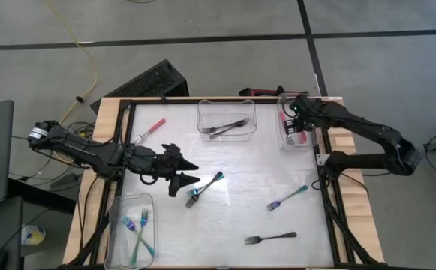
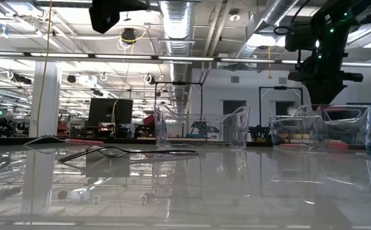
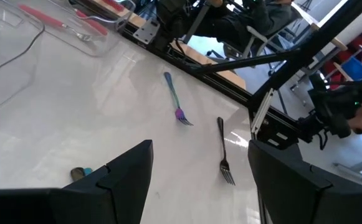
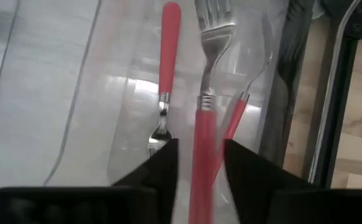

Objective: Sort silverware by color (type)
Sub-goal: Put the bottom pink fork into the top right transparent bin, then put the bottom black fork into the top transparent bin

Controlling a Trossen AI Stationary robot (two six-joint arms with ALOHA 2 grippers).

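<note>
Sorting partly done. The clear plastic bin by the right arm (image 1: 296,142) holds red-handled forks; the right gripper (image 4: 199,163) hangs over it, fingers just letting go of a red-handled steel fork (image 4: 205,106) above two more red ones lying inside. The clear middle bin (image 1: 227,120), left of the red bin, holds dark-handled forks. The clear bin at the table's near-left corner (image 1: 133,229) holds teal-handled forks.

Left to sort, all well left of or below the red bin: a red fork (image 1: 151,129) beyond the left arm, a teal fork (image 1: 206,187) just beside the left gripper (image 1: 190,180), another teal fork (image 1: 287,199), and two black forks (image 1: 270,238).

Left gripper fingers spread wide, empty, well above the glossy white tabletop (image 1: 278,169). Handles slim and smooth; tines bright metal on the red forks, dark or coloured on the others.
</note>
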